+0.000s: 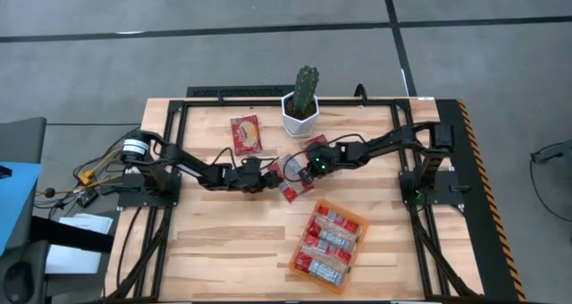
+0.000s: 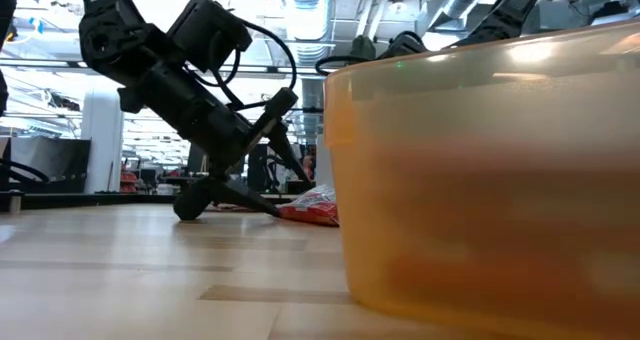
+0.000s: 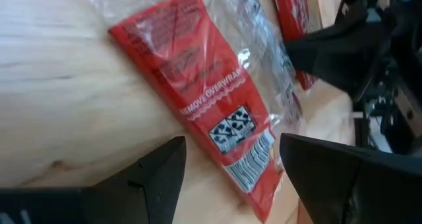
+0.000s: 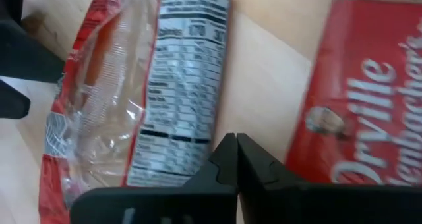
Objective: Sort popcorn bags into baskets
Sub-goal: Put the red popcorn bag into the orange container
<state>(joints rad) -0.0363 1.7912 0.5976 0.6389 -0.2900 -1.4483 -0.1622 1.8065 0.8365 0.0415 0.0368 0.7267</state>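
Observation:
A red popcorn bag (image 1: 292,177) (image 3: 204,85) (image 4: 165,79) in clear wrap lies flat mid-table between both grippers, showing low in the low view (image 2: 315,212). My left gripper (image 1: 266,175) (image 3: 232,141) is open and low, one finger on either side of the bag's barcode end. My right gripper (image 1: 307,167) (image 4: 235,141) is shut, its tips over the wood between that bag and a second bag (image 4: 369,105) (image 1: 315,143). Whether it touches either bag I cannot tell. A third bag (image 1: 246,134) lies flat farther left. The orange basket (image 1: 295,266) (image 2: 480,180) holds several bags (image 1: 331,241).
A white pot with a cactus (image 1: 302,114) stands at the far edge, just behind the right gripper. The basket sits near the table's near edge, right of centre, filling much of the low view. Bare wood lies left of the basket.

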